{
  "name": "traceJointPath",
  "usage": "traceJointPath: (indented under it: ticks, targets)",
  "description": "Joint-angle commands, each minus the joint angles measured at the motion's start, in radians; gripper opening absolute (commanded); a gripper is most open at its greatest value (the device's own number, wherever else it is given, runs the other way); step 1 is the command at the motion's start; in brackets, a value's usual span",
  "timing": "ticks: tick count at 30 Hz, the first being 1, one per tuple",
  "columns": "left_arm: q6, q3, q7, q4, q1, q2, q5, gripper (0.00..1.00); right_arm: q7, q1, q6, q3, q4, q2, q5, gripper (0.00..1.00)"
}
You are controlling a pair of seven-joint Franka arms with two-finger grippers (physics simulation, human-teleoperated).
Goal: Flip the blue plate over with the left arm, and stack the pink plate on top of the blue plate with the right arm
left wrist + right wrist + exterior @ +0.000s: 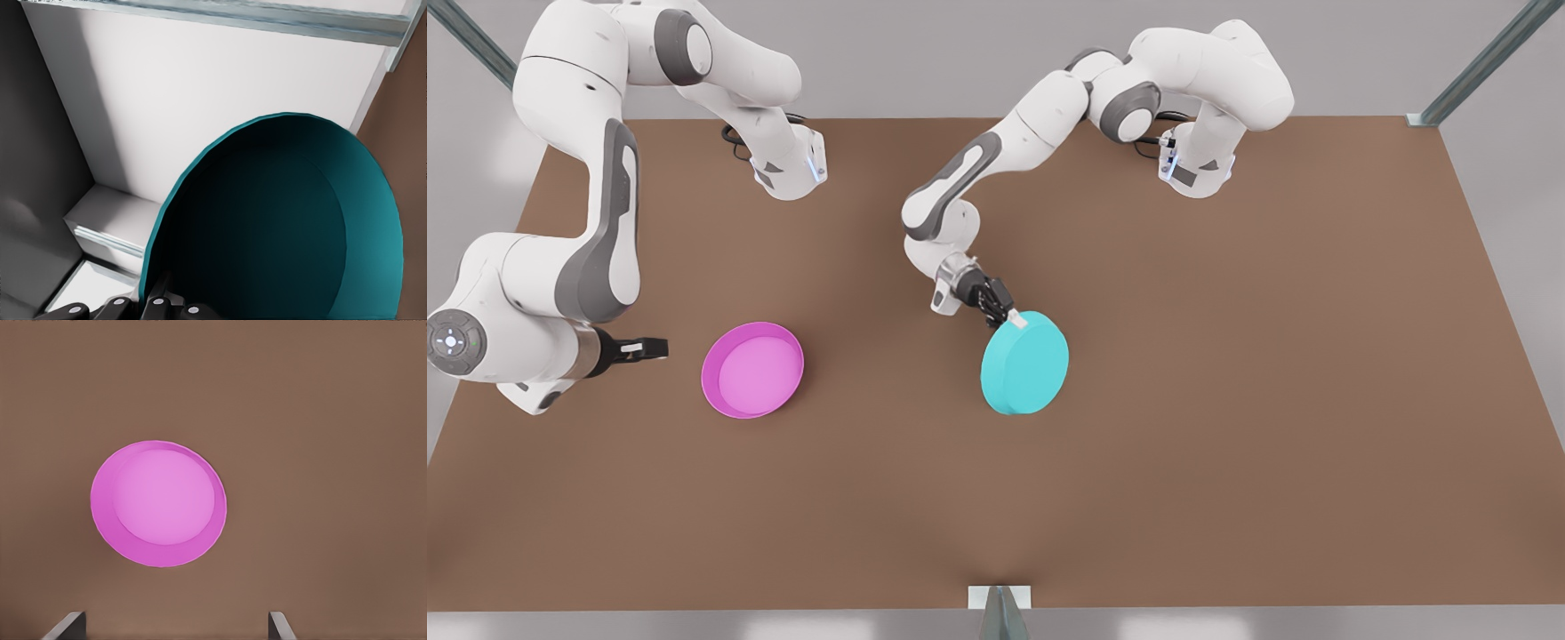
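Observation:
The blue plate point(1024, 363) is near the middle of the table, tilted up with its flat underside toward the front camera. My left gripper point(1007, 317) is shut on its rim at the upper left. In the left wrist view the plate's dark hollow inside point(280, 227) faces the camera, and the left gripper point(159, 303) pinches its edge. The pink plate point(752, 370) lies flat and open side up on the front view's left. My right gripper point(655, 348) hovers just left of it. In the right wrist view the pink plate point(159, 503) lies ahead of the open right gripper point(175, 628).
The brown table point(1227, 400) has metal frame posts at its back corners point(1423, 118) and a bracket point(1000, 597) at the middle of its front edge. Both arm bases stand along the back edge. Bare table stretches across the front view's right half.

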State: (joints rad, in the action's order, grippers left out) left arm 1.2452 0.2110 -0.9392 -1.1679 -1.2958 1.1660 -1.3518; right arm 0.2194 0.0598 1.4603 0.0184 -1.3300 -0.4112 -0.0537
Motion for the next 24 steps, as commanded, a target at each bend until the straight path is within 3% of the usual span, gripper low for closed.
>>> traceJointPath:
  ticks: [1, 9, 10, 11, 24]
  targets:
    - [0.002, 0.001, -0.004, 0.001, -0.008, 0.006, 0.022, 0.21, 0.000, 0.000, 0.000, 0.000, 0.000, -0.001, 0.000, 1.00]
    - [-0.010, -0.004, 0.000, 0.004, -0.045, 0.034, 0.025, 0.21, 0.000, 0.000, -0.002, 0.000, 0.000, -0.001, 0.000, 1.00]
    - [-0.024, -0.004, 0.003, 0.005, -0.048, 0.034, 0.026, 0.88, 0.000, 0.002, 0.000, 0.000, 0.000, -0.001, 0.000, 1.00]
    - [-0.023, -0.004, 0.005, 0.005, -0.054, 0.034, 0.025, 1.00, 0.000, 0.000, 0.000, 0.000, 0.000, -0.001, 0.000, 1.00]
    - [0.011, -0.044, -0.204, 0.071, -0.048, 0.041, 0.026, 1.00, 0.005, 0.011, 0.000, 0.000, 0.002, -0.006, 0.000, 1.00]
